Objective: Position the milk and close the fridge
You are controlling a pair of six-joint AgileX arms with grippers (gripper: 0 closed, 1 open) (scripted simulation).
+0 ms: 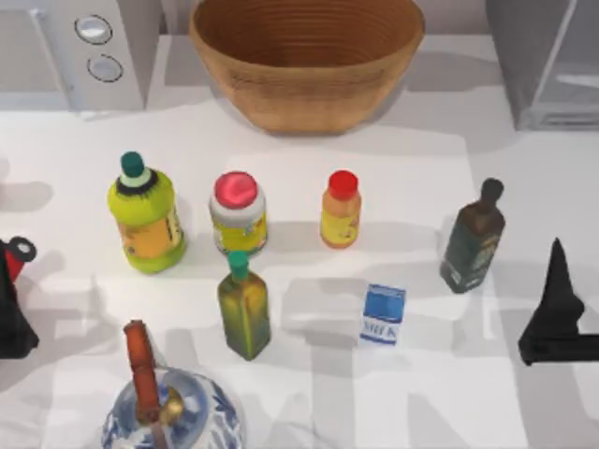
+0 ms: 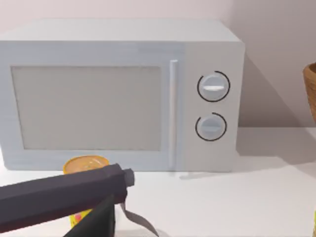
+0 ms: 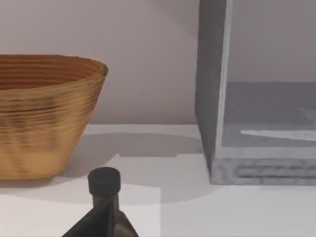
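Nothing done yet, by the look of it. Small blue-and-white milk carton (image 1: 383, 314) stands upright on the white worktop (image 1: 524, 187), near the middle, between the olive-green oil bottle (image 1: 244, 306) and the dark glass bottle (image 1: 472, 238), touching neither. Large grey fridge (image 1: 552, 61) at far right corner, open, pale inside showing. Right gripper (image 1: 558, 313) waits at right edge, well apart from the carton; left gripper (image 1: 11, 299) parked at left edge. Jaws' state: cannot tell for either. Left: grasp, place, shut door

Wicker basket (image 1: 307, 56), knobbed microwave (image 1: 80, 47), five bottles, patterned teapot (image 1: 168, 412).
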